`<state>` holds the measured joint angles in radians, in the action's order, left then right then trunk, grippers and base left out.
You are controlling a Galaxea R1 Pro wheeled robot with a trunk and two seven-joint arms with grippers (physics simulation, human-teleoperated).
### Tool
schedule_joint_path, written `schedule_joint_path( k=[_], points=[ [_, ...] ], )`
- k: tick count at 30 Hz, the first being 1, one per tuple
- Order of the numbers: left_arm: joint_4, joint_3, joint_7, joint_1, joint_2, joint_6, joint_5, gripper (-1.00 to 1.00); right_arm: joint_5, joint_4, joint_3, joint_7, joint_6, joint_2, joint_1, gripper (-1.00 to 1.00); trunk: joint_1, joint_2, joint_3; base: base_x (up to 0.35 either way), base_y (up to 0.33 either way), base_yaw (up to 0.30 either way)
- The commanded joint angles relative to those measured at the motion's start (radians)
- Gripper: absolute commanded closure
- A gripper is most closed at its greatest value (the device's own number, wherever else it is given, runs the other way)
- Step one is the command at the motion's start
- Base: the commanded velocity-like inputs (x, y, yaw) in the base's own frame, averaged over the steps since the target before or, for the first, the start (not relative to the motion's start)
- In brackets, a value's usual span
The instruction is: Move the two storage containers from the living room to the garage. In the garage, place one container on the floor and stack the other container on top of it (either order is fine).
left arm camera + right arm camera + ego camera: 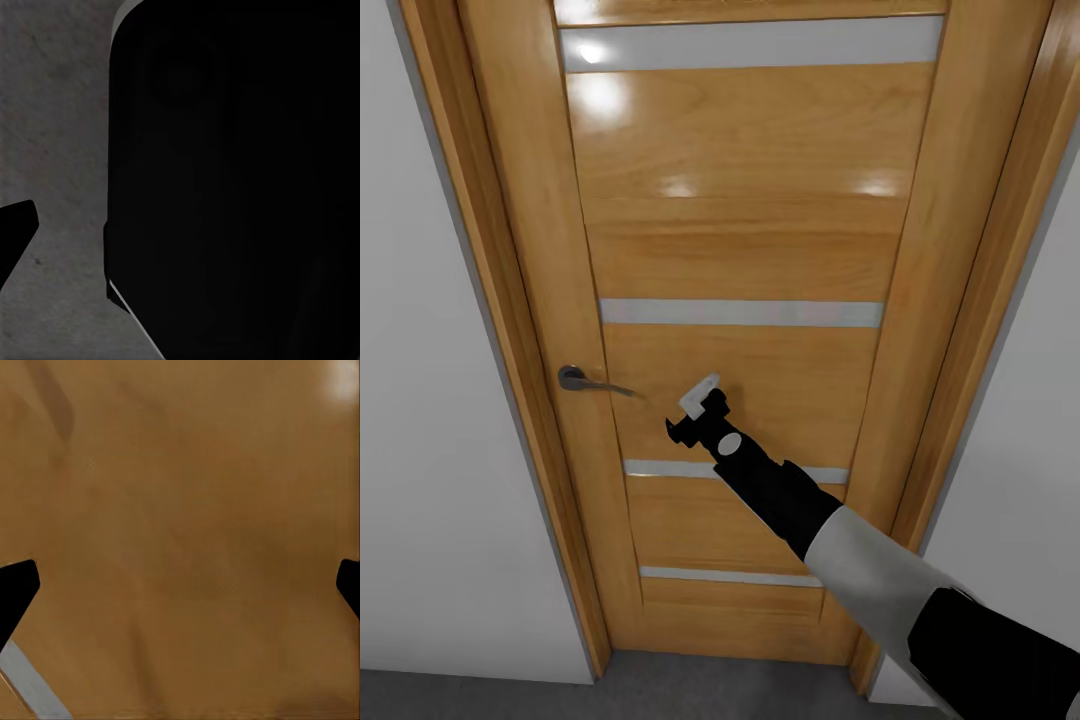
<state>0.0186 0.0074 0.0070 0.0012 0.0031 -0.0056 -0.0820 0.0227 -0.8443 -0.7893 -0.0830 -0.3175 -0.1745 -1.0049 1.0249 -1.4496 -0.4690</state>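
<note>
The right gripper point(695, 408), fingers spread wide and empty, faces the door point(740, 250); the handle point(585, 380) lies just beside the fingertips, needing a sideways reach

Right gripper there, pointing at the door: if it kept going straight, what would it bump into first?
Most likely the wooden door panel itself: the open right gripper faces it, just beside the handle, not on it.
</note>
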Motion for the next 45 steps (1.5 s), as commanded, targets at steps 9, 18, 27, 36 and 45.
schedule_joint_path(
  k=[9,18,27,36,45],
  points=[
    [0.001,-0.002,-0.007,0.000,0.001,0.000,-0.007,-1.00,-0.001,0.058,-0.002,-0.009,0.031,0.000,-0.004,-1.00,0.000,0.000,-0.001,0.066,0.000,0.000],
    [0.001,-0.002,-0.008,0.000,0.001,0.001,-0.006,-1.00,-0.024,0.059,-0.002,-0.010,0.031,0.000,-0.004,-1.00,0.000,0.000,-0.001,0.303,0.000,0.000],
    [0.001,-0.002,-0.008,0.000,0.001,0.001,-0.007,-1.00,-0.104,0.106,-0.001,-0.038,0.030,0.000,-0.004,-1.00,0.000,0.000,-0.001,0.316,0.000,0.000],
    [0.001,-0.001,-0.008,0.000,0.001,0.001,-0.007,-1.00,-0.115,0.205,0.003,-0.080,0.056,0.000,-0.004,-1.00,0.000,0.000,-0.001,0.228,0.000,0.000],
    [0.001,-0.002,-0.008,0.000,0.001,0.001,-0.007,-1.00,-0.111,0.397,0.012,-0.081,0.162,0.000,-0.080,-1.00,0.000,0.000,-0.001,0.085,0.000,0.000]
  ],
)
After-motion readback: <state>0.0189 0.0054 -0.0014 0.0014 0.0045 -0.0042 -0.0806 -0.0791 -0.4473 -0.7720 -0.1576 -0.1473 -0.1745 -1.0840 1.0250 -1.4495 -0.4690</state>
